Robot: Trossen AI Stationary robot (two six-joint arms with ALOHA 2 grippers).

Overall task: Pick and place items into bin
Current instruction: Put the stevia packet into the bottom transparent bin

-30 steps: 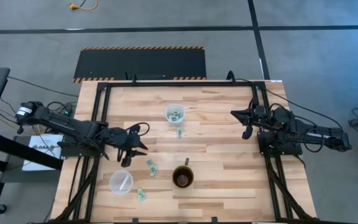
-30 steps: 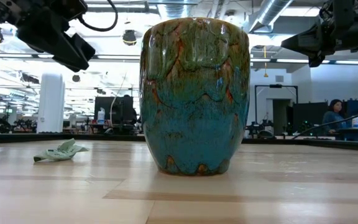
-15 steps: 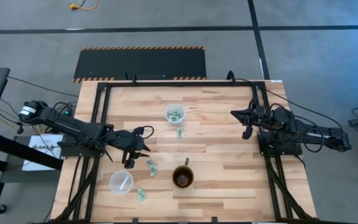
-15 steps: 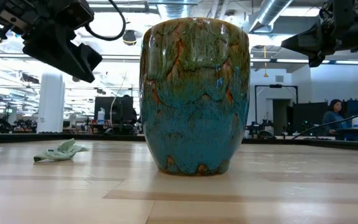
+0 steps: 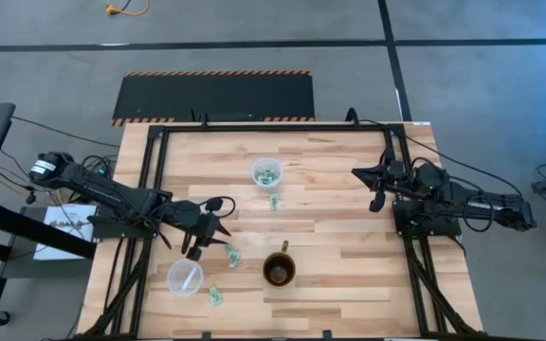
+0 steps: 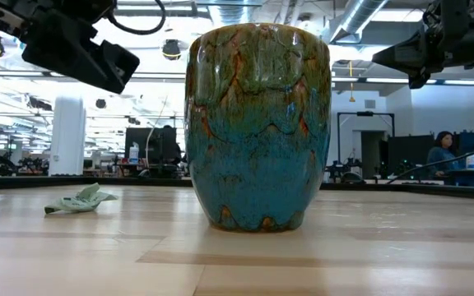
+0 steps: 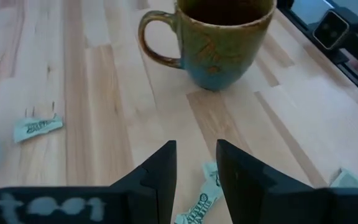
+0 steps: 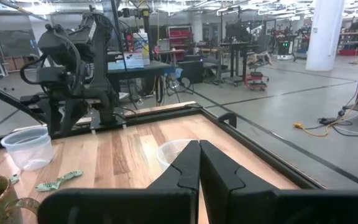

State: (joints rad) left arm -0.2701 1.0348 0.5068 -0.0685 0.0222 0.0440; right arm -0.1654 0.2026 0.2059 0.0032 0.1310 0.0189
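A: Hovering low over the tabletop [image 5: 330,189], the left tool [image 5: 197,248] is sitting left of centre in the high view, its fingers parted with nothing between them. In the left wrist view a crumpled green-and-white wrapper [image 7: 199,200] is lying on the wood just past the fingertips, at the bottom centre.

B: And the other pieces?

A: One is lying at mid-left of that wrist view [image 7: 37,126] and just below the clear cup [image 5: 267,172] at the upper middle of the high view, and one is near the bottom edge beside a second clear cup [image 5: 185,277]. The upper cup is already holding green pieces — I am judging it to be the bin.

B: How is the wrapper going to handle?

A: Probably very light and soft, crushing under any pinch — and lying flat, so the fingers should be straddling its raised middle fold. The mug [image 5: 279,270] is standing near, though apart from it.

B: The right arm?

A: The right tool [image 5: 375,202] is waiting at the right side, fingers pressed together on nothing.
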